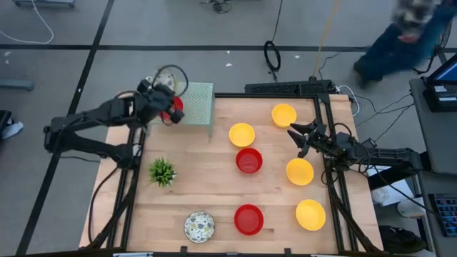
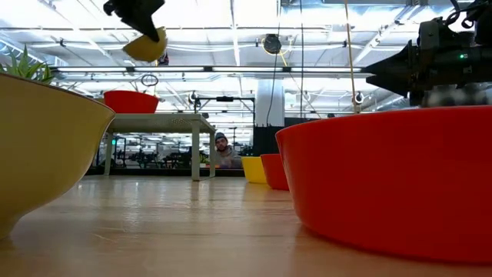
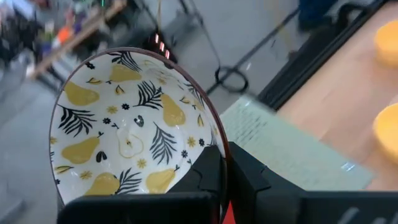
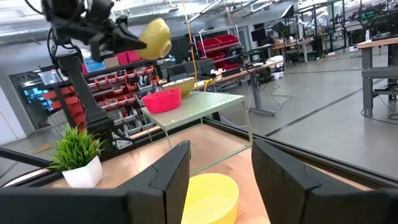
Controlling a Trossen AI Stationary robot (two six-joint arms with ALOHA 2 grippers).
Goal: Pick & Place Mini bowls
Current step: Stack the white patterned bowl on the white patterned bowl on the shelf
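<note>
My left gripper is shut on a mini bowl, white inside with yellow pears and dark leaves, yellow outside, held above the far left corner of the pale green rack. A red bowl sits on the rack top, with another bowl beside it. Several yellow bowls, two red ones and a patterned one rest on the table. My right gripper is open, hovering near the right edge over a yellow bowl. My left gripper pinches the patterned bowl by its rim, one finger inside the bowl and one finger outside. The bowl is lifted clear, tipped steeply on edge, its inside facing away from the rack.
A small green plant in a white pot stands on the table's left side. Black frame rails run along the left and right table edges. A person moves on the floor beyond the far right corner. Bare wood lies mid-table.
</note>
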